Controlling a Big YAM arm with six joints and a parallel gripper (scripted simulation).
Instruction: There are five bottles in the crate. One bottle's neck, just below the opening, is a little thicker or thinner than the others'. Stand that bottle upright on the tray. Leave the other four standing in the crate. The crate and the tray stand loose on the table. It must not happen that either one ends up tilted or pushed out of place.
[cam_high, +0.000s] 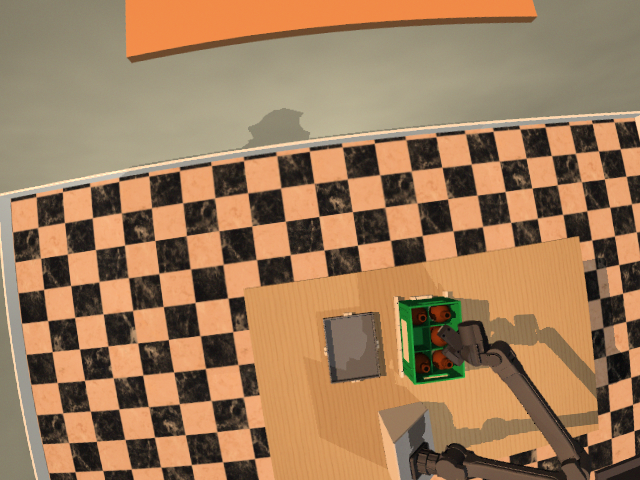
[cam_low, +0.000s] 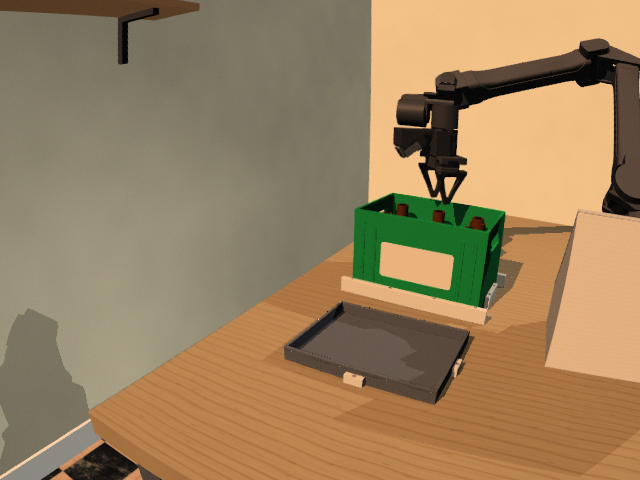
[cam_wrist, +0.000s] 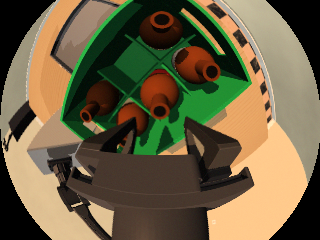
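Note:
The green crate (cam_high: 439, 379) (cam_low: 367, 248) (cam_wrist: 217, 95) holds five reddish-brown bottles; one middle compartment on the tray side is empty. My gripper (cam_high: 445, 342) (cam_low: 440, 198) (cam_wrist: 160, 121) is open and empty, pointing down just above the crate. It is near the middle bottle (cam_wrist: 159, 90) of the row away from the tray. The wrist view also shows a top bottle (cam_wrist: 161, 32), a right bottle (cam_wrist: 192, 65), a left bottle (cam_wrist: 101, 97) and a lower-left bottle (cam_wrist: 132, 116), partly behind a finger. I cannot tell which neck differs. The dark tray (cam_high: 343, 361) (cam_low: 361, 341) holds no bottle.
Low pale strips (cam_low: 413, 300) stand along the crate's base, and small pale blocks (cam_low: 354, 379) touch the tray's outside. A large pale wedge-shaped block (cam_high: 405, 413) (cam_low: 594, 299) stands on the table beside the crate's end. A second dark arm (cam_high: 506, 469) reaches to that block.

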